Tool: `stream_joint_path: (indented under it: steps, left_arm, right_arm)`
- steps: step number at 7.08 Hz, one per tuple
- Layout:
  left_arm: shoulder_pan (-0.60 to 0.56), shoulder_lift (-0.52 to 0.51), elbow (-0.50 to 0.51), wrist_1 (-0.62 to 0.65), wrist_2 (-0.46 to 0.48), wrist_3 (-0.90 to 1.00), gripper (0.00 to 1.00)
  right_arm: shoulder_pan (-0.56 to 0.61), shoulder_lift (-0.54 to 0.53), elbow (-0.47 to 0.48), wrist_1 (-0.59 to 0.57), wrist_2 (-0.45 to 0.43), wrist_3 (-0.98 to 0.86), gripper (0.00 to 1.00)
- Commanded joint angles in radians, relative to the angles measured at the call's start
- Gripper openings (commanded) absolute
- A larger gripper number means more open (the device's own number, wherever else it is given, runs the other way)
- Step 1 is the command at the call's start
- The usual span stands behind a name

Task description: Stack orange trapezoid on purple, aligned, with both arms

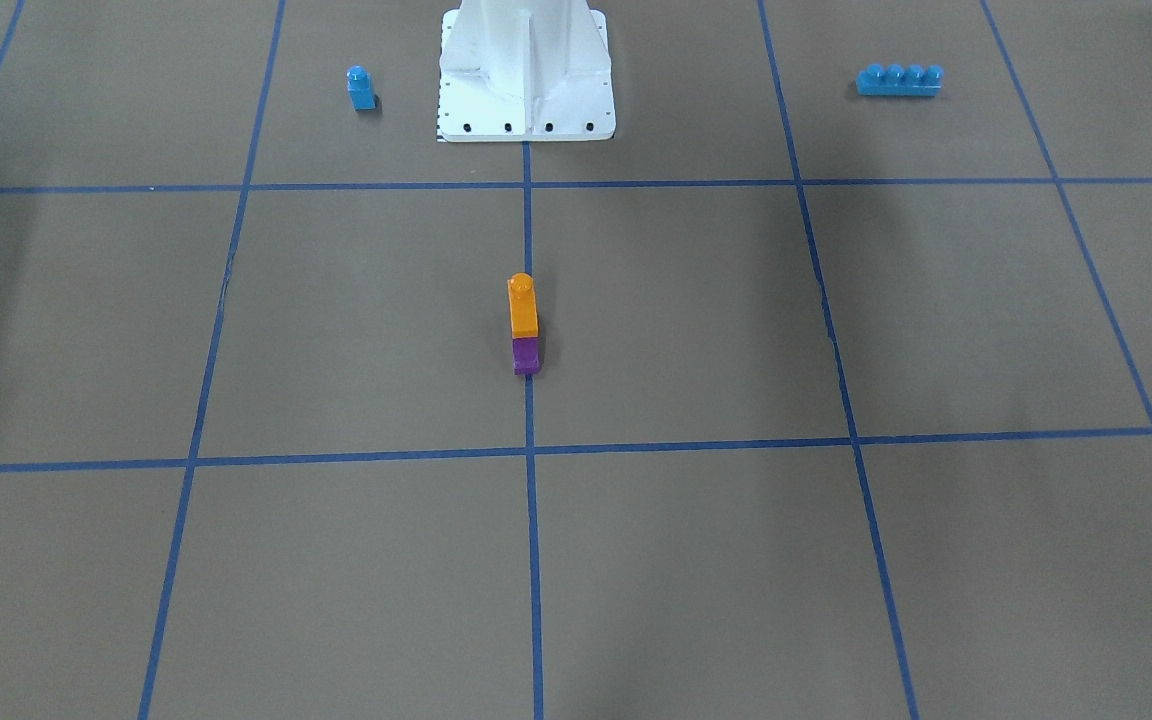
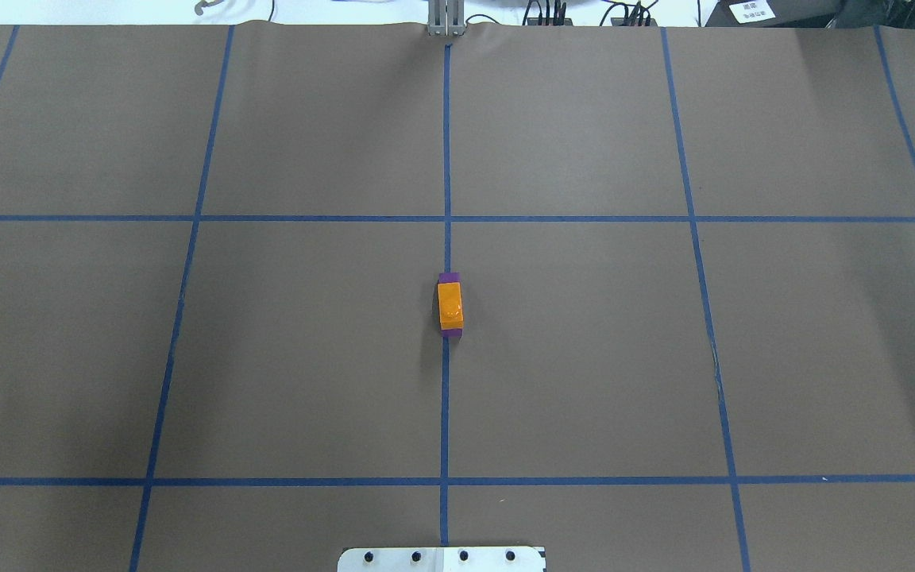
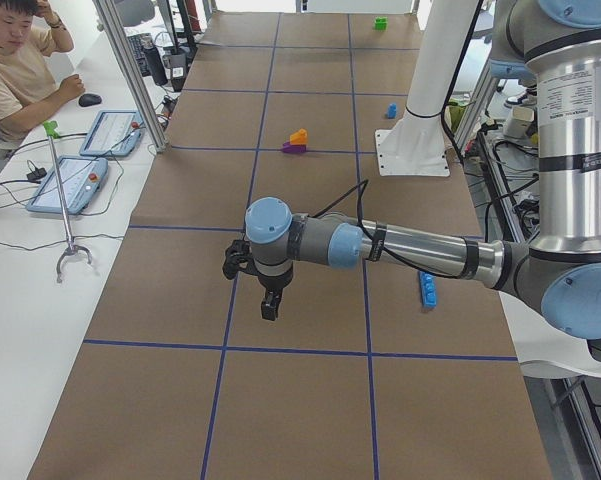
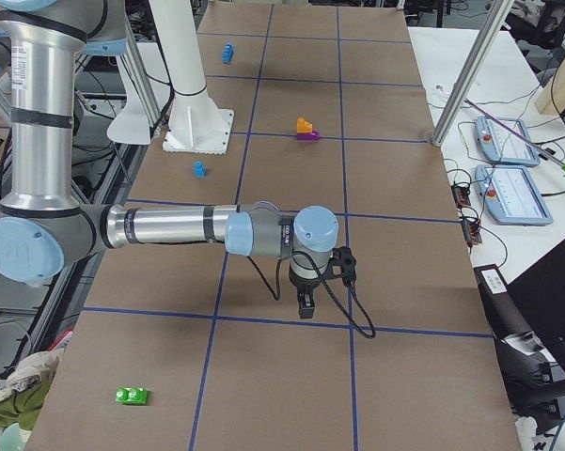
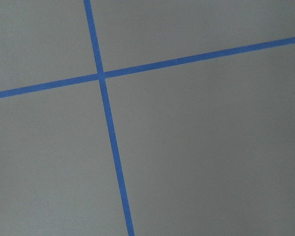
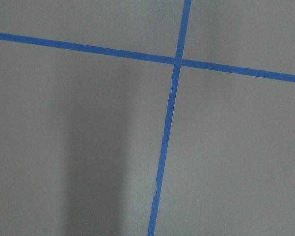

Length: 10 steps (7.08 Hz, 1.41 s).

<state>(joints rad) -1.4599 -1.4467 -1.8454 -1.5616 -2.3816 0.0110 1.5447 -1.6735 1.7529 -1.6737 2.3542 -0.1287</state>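
The orange trapezoid (image 1: pixel 523 305) sits on top of the purple block (image 1: pixel 526 356) at the table's centre, on the middle tape line. In the overhead view the orange block (image 2: pixel 449 306) covers the purple one (image 2: pixel 449 277) except for a strip at each end. No gripper touches the stack. My left gripper (image 3: pixel 268 308) hangs over the table far from the stack, pointing down. My right gripper (image 4: pixel 306 305) hangs likewise at the other end. I cannot tell whether either is open or shut. Both wrist views show only brown table and blue tape.
A small blue single-stud block (image 1: pixel 361 88) and a long blue four-stud brick (image 1: pixel 899 80) lie either side of the white robot base (image 1: pixel 526 70). A green block (image 4: pixel 132 396) lies near the right end. A person (image 3: pixel 20 60) sits beside the table.
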Motion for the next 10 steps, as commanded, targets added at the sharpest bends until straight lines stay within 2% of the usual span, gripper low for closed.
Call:
stream_joint_path:
  steps: [1, 10]
  left_arm:
    - [0.001, -0.003, 0.000, 0.002, 0.001, 0.000, 1.00]
    - [-0.003, 0.023, -0.008, -0.002, -0.005, 0.000, 1.00]
  right_arm:
    - [0.000, 0.000, -0.003, 0.000, -0.003, 0.001, 1.00]
    - [0.000, 0.009, -0.016, 0.002, -0.004, 0.001, 1.00]
